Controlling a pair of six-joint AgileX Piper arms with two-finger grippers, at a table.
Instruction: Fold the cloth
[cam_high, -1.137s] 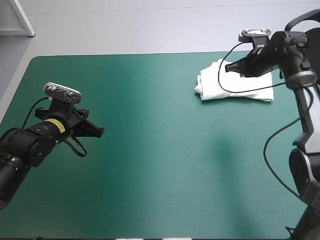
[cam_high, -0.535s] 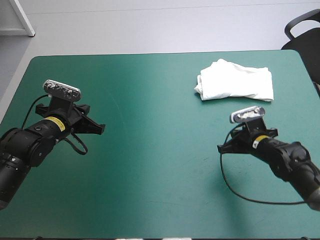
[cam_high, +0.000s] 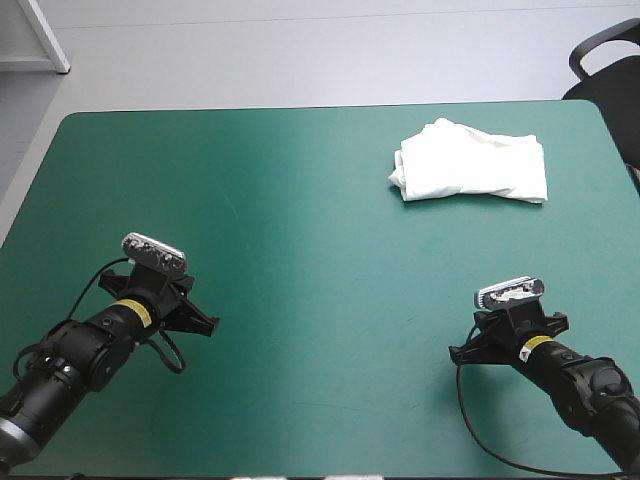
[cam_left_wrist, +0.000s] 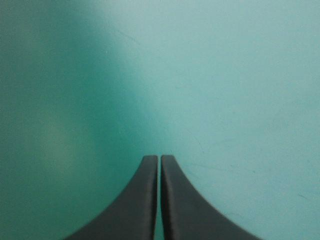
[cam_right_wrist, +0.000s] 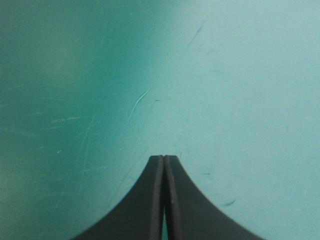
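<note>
Left tool (cam_left_wrist: 159, 158) and right tool (cam_right_wrist: 164, 157), both pressed together empty, are retreating well apart from the folded T-shirt (cam_high: 470, 173): task likely complete.

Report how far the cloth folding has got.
Done, it seems: the T-shirt lies as a folded bundle near the far right corner of the teal-green cover. In hand: nothing; the left gripper and right gripper are shut, empty, over bare cover, well apart from it. Left: apparently nothing.
</note>
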